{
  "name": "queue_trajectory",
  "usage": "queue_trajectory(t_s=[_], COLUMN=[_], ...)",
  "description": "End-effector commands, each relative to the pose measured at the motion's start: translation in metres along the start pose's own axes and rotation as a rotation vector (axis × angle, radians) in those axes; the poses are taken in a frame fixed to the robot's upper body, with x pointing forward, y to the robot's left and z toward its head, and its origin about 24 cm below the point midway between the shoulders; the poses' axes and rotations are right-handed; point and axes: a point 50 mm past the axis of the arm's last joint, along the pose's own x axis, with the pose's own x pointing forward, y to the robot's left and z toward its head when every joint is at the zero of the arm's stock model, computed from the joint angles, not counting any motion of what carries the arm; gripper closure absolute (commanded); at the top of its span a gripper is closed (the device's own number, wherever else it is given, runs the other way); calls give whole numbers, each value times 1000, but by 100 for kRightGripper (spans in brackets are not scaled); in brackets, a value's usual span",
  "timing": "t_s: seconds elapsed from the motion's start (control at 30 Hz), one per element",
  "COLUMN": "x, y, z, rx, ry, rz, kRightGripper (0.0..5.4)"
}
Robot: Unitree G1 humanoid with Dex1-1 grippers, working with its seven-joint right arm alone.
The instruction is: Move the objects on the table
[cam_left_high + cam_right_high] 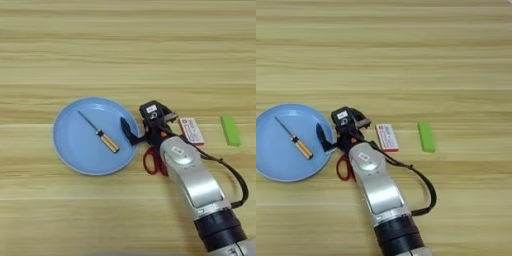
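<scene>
A round light-blue plate (75,147) lies at the left of the wooden table (125,50). On the plate rests a small yellow-handled screwdriver (103,137), tip pointing to the far left. My right gripper (126,132) hovers low over the plate's right rim, apart from the screwdriver and holding nothing that I can see. The red-handled scissors (151,161) lie just right of the plate, mostly hidden under my silver forearm (192,175). A red-and-white flat box (192,131) lies right of the wrist. Further right is the bright-green block (230,130).
My forearm runs from the bottom right edge up to the plate's rim, with a black cable (239,180) looping on its right. Bare planks stretch across the far half of the table and along the near left.
</scene>
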Motion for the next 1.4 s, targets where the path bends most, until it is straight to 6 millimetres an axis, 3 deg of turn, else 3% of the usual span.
queue_trajectory(t_s=[0.03, 0.67, 0.97, 1.17, 1.4], x=[2, -1, -13, -25, -40], y=[-14, -25, -19, -35, -64], z=[31, 31, 53, 53, 38], rx=[-36, -33, 35, 31, 26], ry=[-136, -139, -271, -296, -272], rz=[-45, -86, -52, -111, -202], kRightGripper=[3, 3, 3, 3, 3])
